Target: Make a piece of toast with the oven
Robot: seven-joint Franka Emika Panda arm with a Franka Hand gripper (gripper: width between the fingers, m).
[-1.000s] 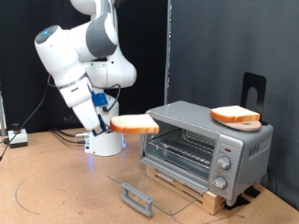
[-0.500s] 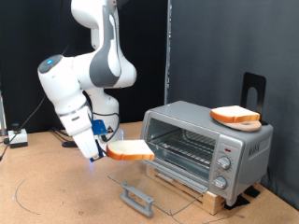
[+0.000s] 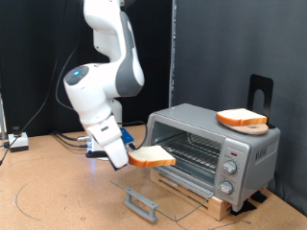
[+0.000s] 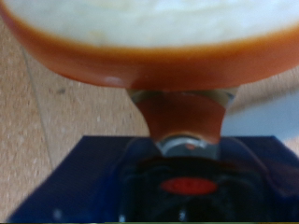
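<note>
My gripper (image 3: 130, 153) is shut on the black handle of a spatula that carries a piece of toast (image 3: 152, 158), a flat slice with a pale face and orange-brown crust, held level just in front of the open mouth of the silver oven (image 3: 213, 144). The oven's glass door (image 3: 158, 189) lies folded down flat in front of it, and the wire rack (image 3: 190, 149) shows inside. A second slice (image 3: 241, 119) lies on the oven's roof. In the wrist view the toast (image 4: 149, 42) fills the top of the frame, and the gripper's fingers show below.
The oven stands on a wooden board (image 3: 206, 195) on the brown table. Round knobs (image 3: 228, 170) sit on its side panel. A black stand (image 3: 260, 93) rises behind the oven. Cables (image 3: 29, 144) lie at the exterior view's left.
The arm has swung towards the exterior view's right and dropped, carrying the toast from beside the oven's top corner down to the level of the open oven mouth.
</note>
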